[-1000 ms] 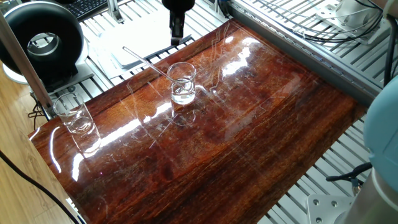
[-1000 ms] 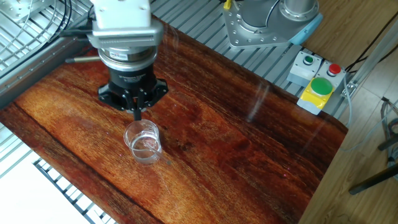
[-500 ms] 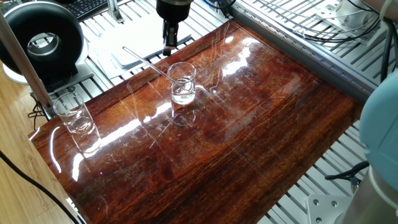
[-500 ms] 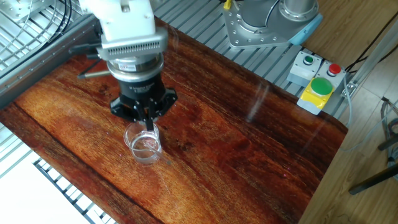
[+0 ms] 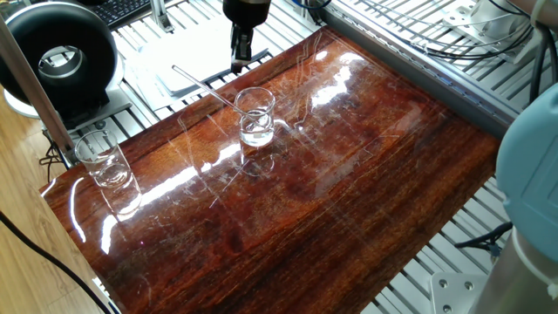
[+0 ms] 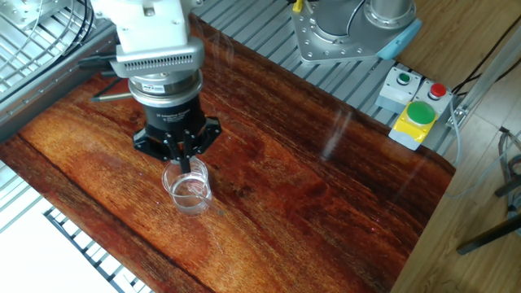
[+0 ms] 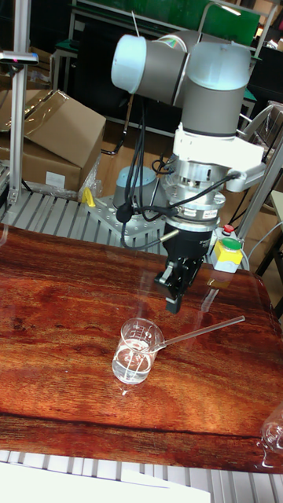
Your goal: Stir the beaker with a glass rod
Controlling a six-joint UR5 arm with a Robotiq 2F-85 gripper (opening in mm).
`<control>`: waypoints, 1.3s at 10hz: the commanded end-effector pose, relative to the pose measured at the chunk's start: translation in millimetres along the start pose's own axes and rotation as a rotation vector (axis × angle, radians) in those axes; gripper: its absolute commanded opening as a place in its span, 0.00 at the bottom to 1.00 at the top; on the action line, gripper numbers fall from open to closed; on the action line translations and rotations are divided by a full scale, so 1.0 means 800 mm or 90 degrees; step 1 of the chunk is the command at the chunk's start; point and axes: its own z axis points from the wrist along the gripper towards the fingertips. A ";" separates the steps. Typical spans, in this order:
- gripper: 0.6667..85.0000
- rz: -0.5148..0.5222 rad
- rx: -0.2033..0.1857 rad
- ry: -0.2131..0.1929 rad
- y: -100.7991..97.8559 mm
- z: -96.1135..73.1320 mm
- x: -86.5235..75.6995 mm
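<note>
The beaker [image 5: 255, 116] stands on the wooden board with a little clear liquid in it. The same beaker [image 7: 137, 353] appears in the tall view, and lower left in the other fixed view [image 6: 189, 188]. The glass rod [image 5: 202, 85] leans in it, its low end inside and its long end sticking out over the rim. In the tall view the glass rod [image 7: 206, 330] slants up to the right. My gripper [image 7: 174, 303] hangs just above the rod's free part, not touching it, with its fingers close together and nothing between them. It also shows from above [image 6: 184, 159] and at the far edge [image 5: 237, 61].
A second clear beaker [image 5: 103, 163] stands at the board's left corner. A black round device [image 5: 59, 61] sits behind it. White paper [image 5: 196, 52] lies beyond the board under the rod's end. A button box [image 6: 415, 114] sits off the board's far side.
The gripper has shifted sideways over the glass rod's free end and come slightly lower. Beaker and rod have not moved.
</note>
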 end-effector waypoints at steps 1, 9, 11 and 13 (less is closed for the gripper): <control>0.00 -0.043 0.017 0.012 -0.013 0.000 0.009; 0.00 -0.081 -0.004 0.070 -0.005 -0.002 0.039; 0.08 -0.081 0.004 0.052 -0.009 0.004 0.020; 0.43 -0.102 -0.014 0.018 -0.002 0.013 -0.002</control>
